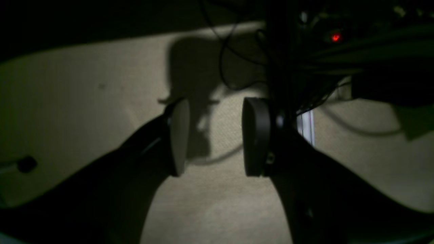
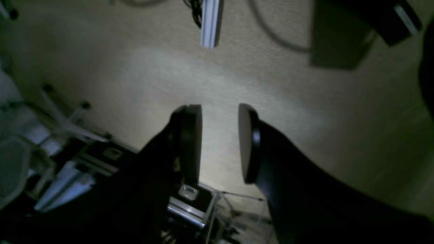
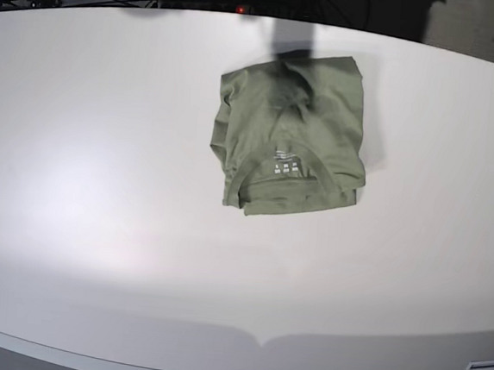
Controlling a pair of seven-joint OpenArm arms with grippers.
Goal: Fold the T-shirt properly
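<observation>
The left gripper point(image 1: 215, 135) has its two pads standing apart with only bare floor showing through the gap, and nothing is caught between them; the right gripper point(image 2: 219, 144) is the same, its pads parted a little less widely and empty. Both wrist cameras look at carpeted floor, cables and a pale metal rail point(image 2: 209, 22), not at the work surface, so both arms seem to be drawn back off the table point(image 3: 100, 181) and raised or tilted away from it; neither arm shows in the base view at all. Because of that, which arm is nearer the T-shirt point(image 3: 290, 137) cannot be told from these pictures. The T-shirt lies alone on the white table, toward the far edge and slightly toward the right arm's side of the middle, well apart from every edge. It is already gathered into a compact, roughly square bundle, with the neckline and its small white label marks point(image 3: 285, 165) facing up near the front edge, so its longer run goes from the far edge toward the near one, only a little longer than it is wide. The layers look uneven along the left and front edges, and a dark shadow falls on the far part. Judging from this, the fold looks finished or nearly so, and any further move would mean reaching forward and down from the back.
</observation>
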